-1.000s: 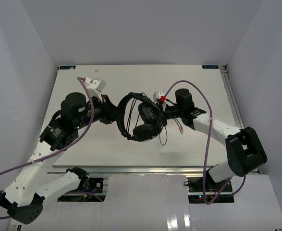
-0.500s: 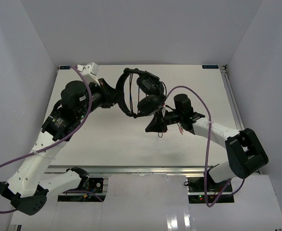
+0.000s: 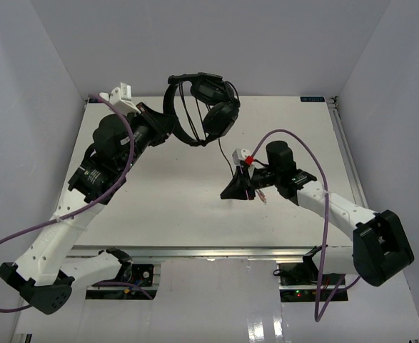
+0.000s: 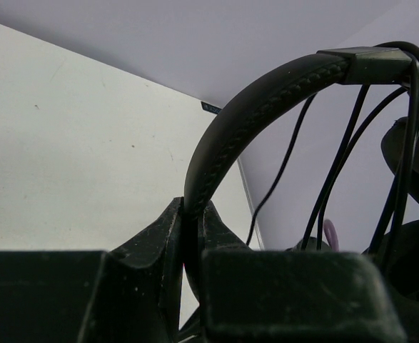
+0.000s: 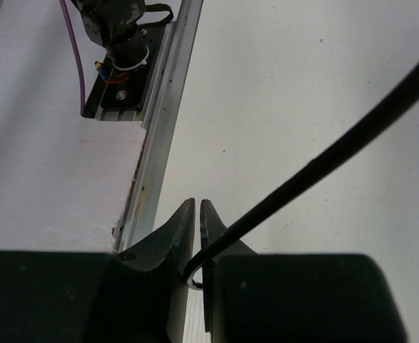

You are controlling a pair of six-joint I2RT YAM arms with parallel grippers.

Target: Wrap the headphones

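The black headphones [image 3: 210, 107] hang in the air over the table's far edge. My left gripper [image 3: 168, 123] is shut on the headband [image 4: 245, 121], with both ear cups [image 3: 220, 118] hanging to its right and several turns of cord running over the band. A thin dark cord [image 3: 227, 157] runs down from the cups to my right gripper [image 3: 229, 191], which is shut on it low over the table middle. In the right wrist view the cord [image 5: 323, 163] passes between the nearly closed jaws. The reddish tips [image 3: 261, 194] hang beside the right gripper.
The white table [image 3: 159, 200] has a metal rail [image 3: 216, 251] along its near edge and white walls on three sides. Purple robot cables [image 3: 316, 171] loop over both arms. The left arm's base [image 5: 123, 43] shows in the right wrist view.
My left gripper has lifted the headphones up and toward the far edge. My right gripper has barely moved, still on the cord, which is now drawn out longer.
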